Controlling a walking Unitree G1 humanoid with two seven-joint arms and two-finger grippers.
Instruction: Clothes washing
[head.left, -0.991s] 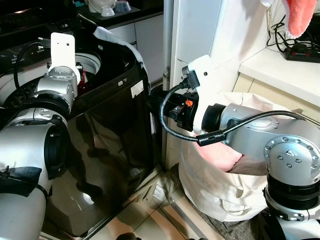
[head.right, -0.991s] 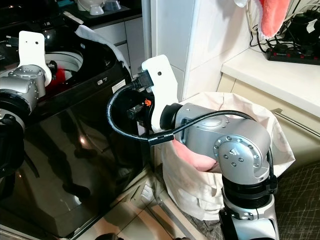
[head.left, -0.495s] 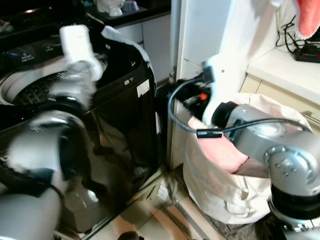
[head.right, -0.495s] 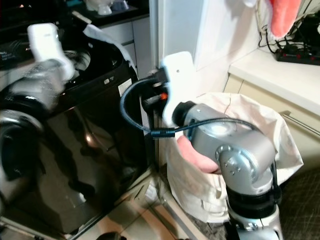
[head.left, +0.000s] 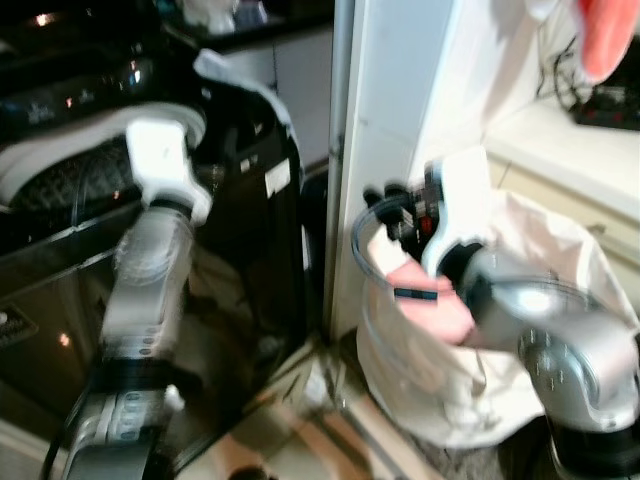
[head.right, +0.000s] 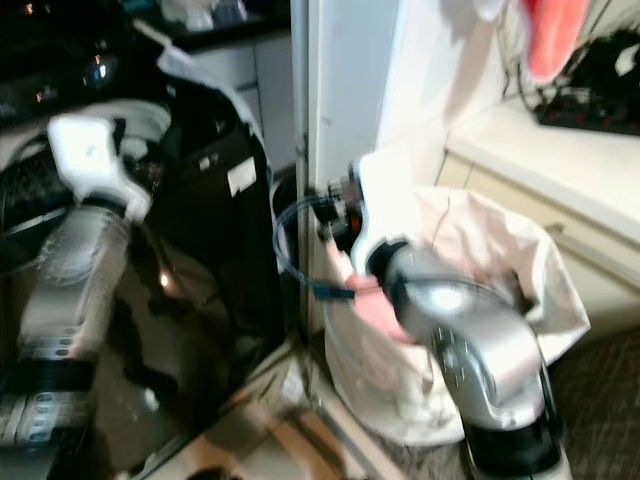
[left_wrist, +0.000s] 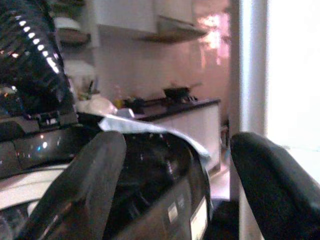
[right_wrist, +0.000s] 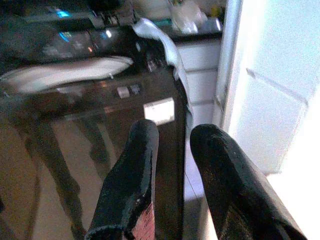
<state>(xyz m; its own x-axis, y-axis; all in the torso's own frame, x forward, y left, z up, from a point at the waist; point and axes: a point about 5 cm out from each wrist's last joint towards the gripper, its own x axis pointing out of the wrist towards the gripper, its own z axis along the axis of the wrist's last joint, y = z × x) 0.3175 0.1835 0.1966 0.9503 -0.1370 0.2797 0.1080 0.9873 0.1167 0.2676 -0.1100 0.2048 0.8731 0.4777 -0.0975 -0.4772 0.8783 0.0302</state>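
motion-blurred arms; laundry bag contents partly hidden

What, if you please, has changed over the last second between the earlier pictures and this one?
The left arm has swung out and back, its hand open and now level with the washing machine rim. The right arm has drawn down toward the laundry bag, with its hand open and holding nothing. The camera shifted too. The bag, the pink clothes and the machine stayed put.

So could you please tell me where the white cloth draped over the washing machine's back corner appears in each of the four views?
Left eye view: white cloth, upper centre-left, on the washing machine.
Right eye view, upper left.
Left wrist view, centre, between the fingers.
Right wrist view, top centre.
Shared landmark: white label on the machine's front.
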